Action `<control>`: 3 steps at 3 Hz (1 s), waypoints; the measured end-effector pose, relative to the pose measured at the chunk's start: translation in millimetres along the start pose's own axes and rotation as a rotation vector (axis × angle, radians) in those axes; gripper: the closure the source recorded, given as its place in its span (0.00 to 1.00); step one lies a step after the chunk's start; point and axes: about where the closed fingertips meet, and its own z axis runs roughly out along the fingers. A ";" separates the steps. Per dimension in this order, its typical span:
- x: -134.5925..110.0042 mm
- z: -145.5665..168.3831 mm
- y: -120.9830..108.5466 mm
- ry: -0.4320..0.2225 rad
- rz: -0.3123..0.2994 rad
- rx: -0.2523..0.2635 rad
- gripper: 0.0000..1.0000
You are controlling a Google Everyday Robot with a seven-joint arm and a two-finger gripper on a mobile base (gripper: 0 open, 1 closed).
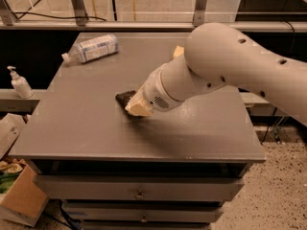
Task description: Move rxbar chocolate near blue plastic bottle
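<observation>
The rxbar chocolate [124, 98] is a small black bar lying near the middle of the grey table [72, 128]; only its left end shows. My gripper [137, 108] sits right over the bar's right part, at the end of the big white arm, and hides the rest of it. The blue plastic bottle [91, 48] lies on its side at the table's back left, cap pointing left, well apart from the bar and the gripper.
A pale yellow sponge [178, 51] lies at the back of the table, partly behind the arm. A white pump dispenser [19, 83] stands on a ledge to the left. A cardboard box [17, 195] sits on the floor at lower left. Drawers are below the tabletop.
</observation>
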 end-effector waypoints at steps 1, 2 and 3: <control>-3.4 -4.6 -6.5 -0.003 -0.011 0.014 1.00; -4.8 -11.2 -13.0 -0.016 -0.035 0.017 1.00; -5.9 -20.1 -22.1 -0.032 -0.071 0.021 1.00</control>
